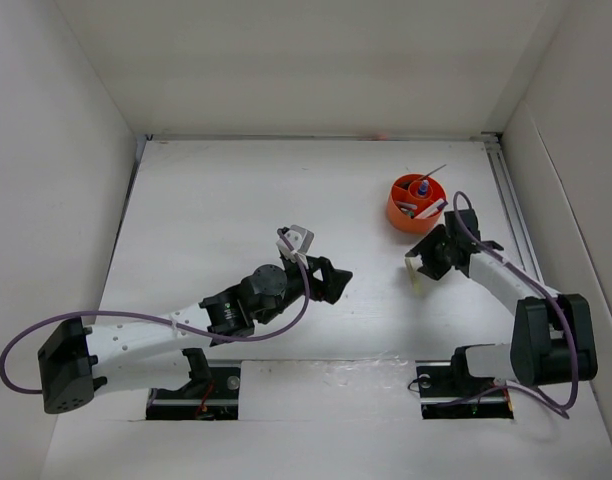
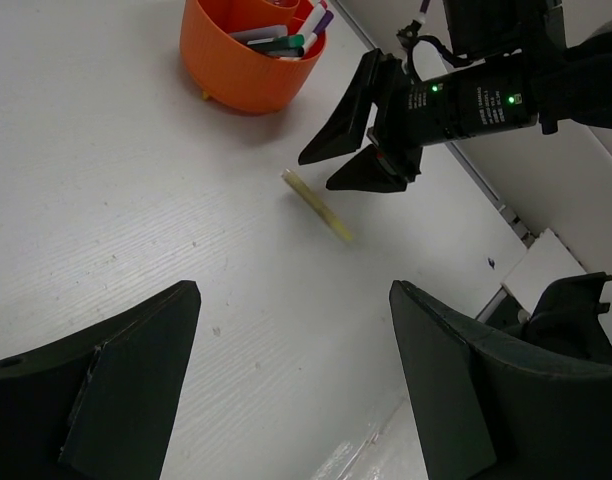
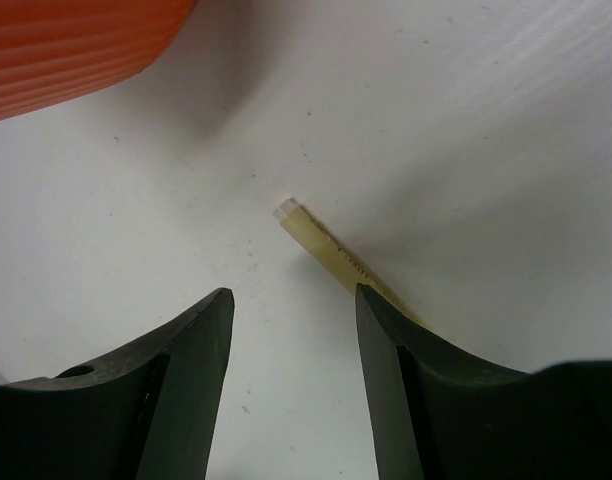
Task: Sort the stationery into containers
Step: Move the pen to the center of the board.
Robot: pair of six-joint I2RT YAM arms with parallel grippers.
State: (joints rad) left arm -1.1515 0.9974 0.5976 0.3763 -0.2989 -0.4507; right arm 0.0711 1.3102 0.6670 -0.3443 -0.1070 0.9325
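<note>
The left arm (image 1: 136, 340), white links with black joints, reached from the lower left of the overhead view up toward the centre, its forearm lying low and nearly level. The left jaws pointed to the right and stood wide apart, closed on nothing. The right arm (image 1: 506, 278) rose from the lower right, folded at its bulky black elbow and stretched toward the upper left, wrist tipped downward. The right jaws stood parted too, gripping nothing.

The right end effector (image 2: 314, 174), jaws apart, hangs beside a yellow ruler (image 2: 318, 207) near the orange holder (image 2: 241, 78).
</note>
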